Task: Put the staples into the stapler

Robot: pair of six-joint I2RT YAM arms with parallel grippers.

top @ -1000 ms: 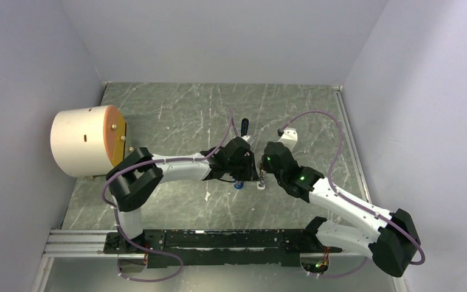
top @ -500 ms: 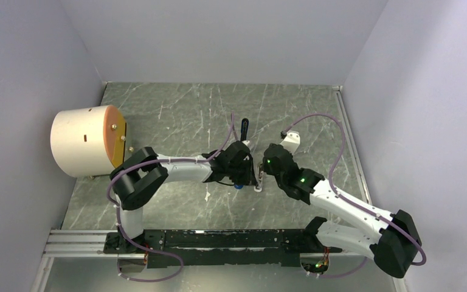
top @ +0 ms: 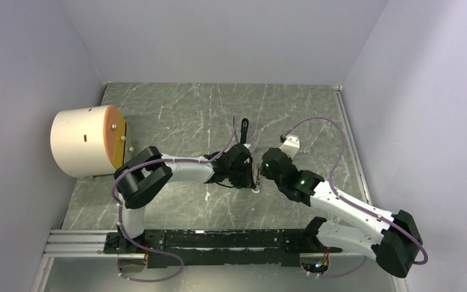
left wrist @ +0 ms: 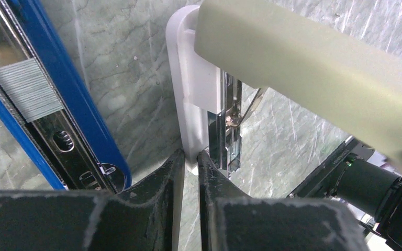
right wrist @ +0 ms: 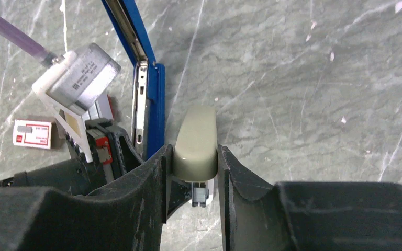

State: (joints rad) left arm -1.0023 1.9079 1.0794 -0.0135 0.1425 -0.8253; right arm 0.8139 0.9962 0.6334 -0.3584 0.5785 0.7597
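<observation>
2 arms meet mid-table (top: pixel 176 115), roughly halfway btwn the L and R edges. The stapler (right wrist: pixel 157 104) lies there hinged open, its blue top swung up and back so the metal channel faces up. The staples (left wrist: pixel 29 89) sit in that channel as a small grey ribbed block, partway along its length. Just beside the stapler on its R side, and about parallel to it, is a second unit: a beige bar (right wrist: pixel 194 136) over a white base (left wrist: pixel 188 78), w/ a metal strip showing btwn them. R gripper (right wrist: pixel 194 149) clamps the beige bar across its width, both fingers flat against its sides, holding it tilted up off the white base. L gripper (left wrist: pixel 188 157) is narrow, jaws nearly together, w/ the rounded end of the white base showing in the slit btwn the tips. Can't tell if it's actually pinched or just behind them. A small white box (right wrist: pixel 31 134) w/ red print lies flat on the table, on the far side of the L gripper from the stapler. A big cream drum (top: pixel 82 141) w/ an orange face sits at the table's L edge, well apart from both grippers.
</observation>
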